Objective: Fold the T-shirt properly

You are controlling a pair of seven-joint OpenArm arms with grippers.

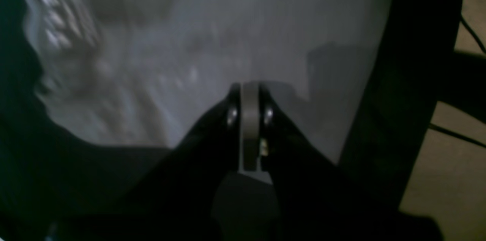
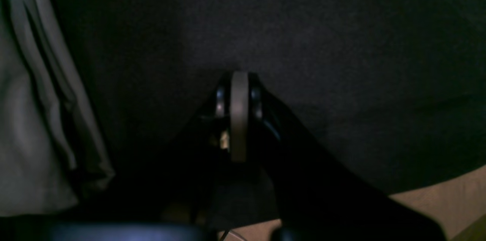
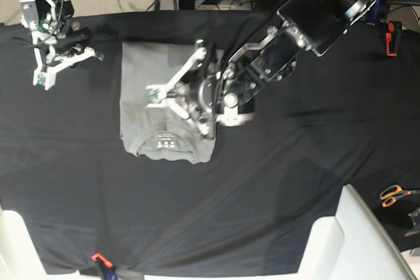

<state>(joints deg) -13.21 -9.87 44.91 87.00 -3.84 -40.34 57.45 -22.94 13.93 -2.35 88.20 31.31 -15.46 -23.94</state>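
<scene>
Tablecloth first: black cloth (image 3: 275, 181) covers the whole table, and the T-shirt (image 3: 141, 70) sits on it toward the far side, a bit off centre on the base view's left half. It's already a narrow, roughly rectangular bundle with the neck end nearest the camera and the little white label (image 3: 165, 141) showing inside the collar. So in my book the sleeves and sides are tucked in and we're at the lengthwise fold, or just tidying before it.

Left arm reaches in over the shirt, and the left gripper (image 3: 152, 94) is over the middle of the grey fabric. In its wrist view the jaws are pressed together with nothing visibly between them, just grey cloth spread out beyond the tips. Can't tell if it's touching the fabric or hovering a touch above; that view is blurry.

Right gripper (image 3: 41, 78) is well apart from the shirt, parked over bare black cloth near the far left corner, jaws closed on nothing as well. Its wrist view only catches the shirt's edge off to one side.

Next move, I reckon: open up, pinch an end edge cleanly through all layers, and carry it over without dragging the bundle crooked. Orange-handled scissors (image 3: 394, 195) lie off at the edge, not in play.
</scene>
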